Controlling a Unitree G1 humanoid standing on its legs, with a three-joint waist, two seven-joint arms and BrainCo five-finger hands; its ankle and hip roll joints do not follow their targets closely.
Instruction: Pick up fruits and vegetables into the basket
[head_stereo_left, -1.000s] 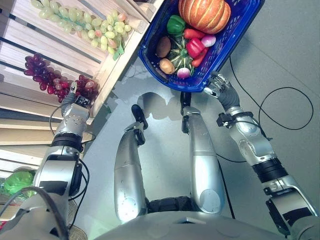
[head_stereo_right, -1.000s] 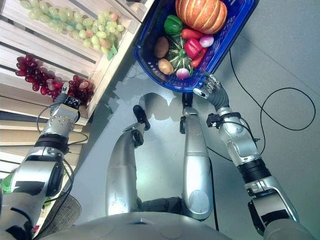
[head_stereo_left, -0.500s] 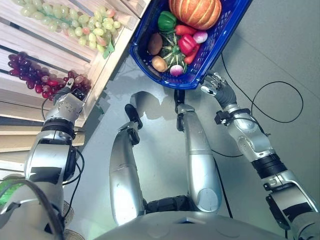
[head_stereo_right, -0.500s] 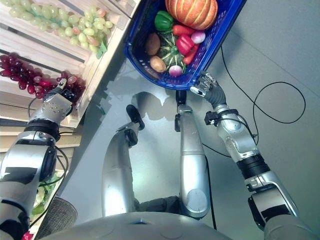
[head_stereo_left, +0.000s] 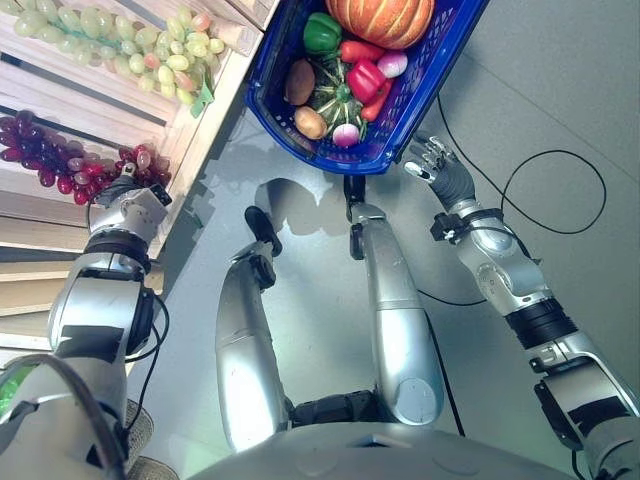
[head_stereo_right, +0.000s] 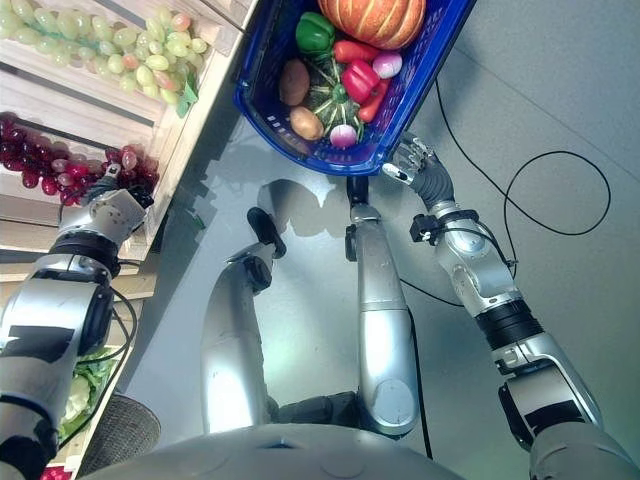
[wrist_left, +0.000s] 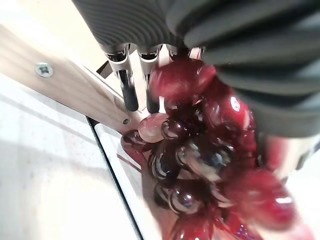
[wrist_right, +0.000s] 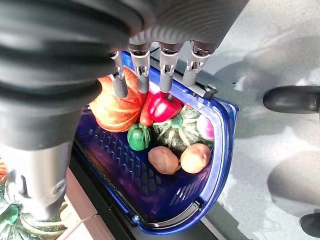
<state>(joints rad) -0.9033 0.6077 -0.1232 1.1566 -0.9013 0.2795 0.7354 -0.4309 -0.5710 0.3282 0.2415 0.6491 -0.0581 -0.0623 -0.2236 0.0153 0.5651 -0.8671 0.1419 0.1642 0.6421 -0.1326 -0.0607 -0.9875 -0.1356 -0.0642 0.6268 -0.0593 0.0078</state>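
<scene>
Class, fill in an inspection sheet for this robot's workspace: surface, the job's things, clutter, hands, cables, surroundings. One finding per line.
Surface: grey floor; pale wooden shelves on the robot's left.
Job's things: blue basket holding an orange pumpkin, green pepper, red pepper, striped green squash, two potatoes and two radishes; red grapes and green grapes on the shelves.
Clutter: nothing seen.
Hands: left hand at the red grapes, fingers straight in the left wrist view; right hand open beside the basket's rim.
Cables: left out, robot's own.
Surroundings: leafy greens on a lower shelf.
</scene>
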